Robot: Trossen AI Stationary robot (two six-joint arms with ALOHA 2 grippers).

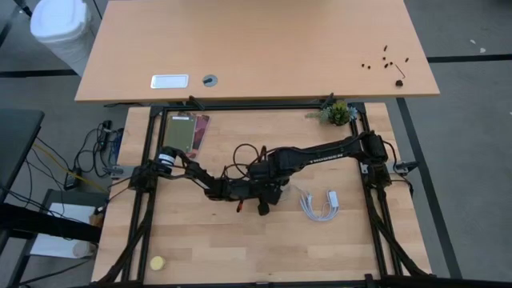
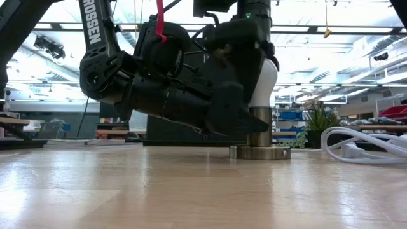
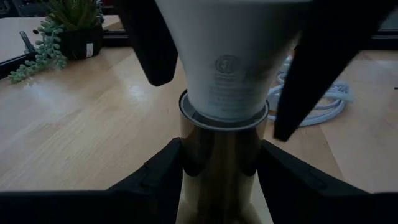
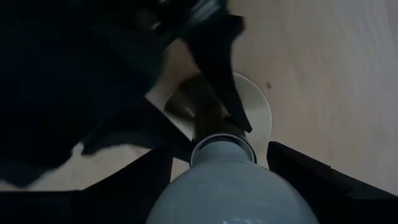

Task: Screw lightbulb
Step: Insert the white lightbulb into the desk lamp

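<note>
Right pincer [image 4: 217, 180] grips the lightbulb [image 3: 230, 68] from above; left pincer [image 3: 221, 168] clamps the socket [image 2: 259, 137] sideways.

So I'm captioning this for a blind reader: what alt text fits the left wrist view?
A white lightbulb sits upright in a brassy cylindrical socket, with the left end effector flanking the socket and the right end effector flanking the bulb. A potted plant and white cable lie behind.

The pale wood tabletop [image 1: 200, 240] carries a metal socket base [image 2: 259, 152] near its middle, a white cable [image 1: 318, 203] coiled just beside it, a small plant [image 1: 337, 113] at the far right corner — and a yellow disc [image 1: 158, 262] near the front left.
</note>
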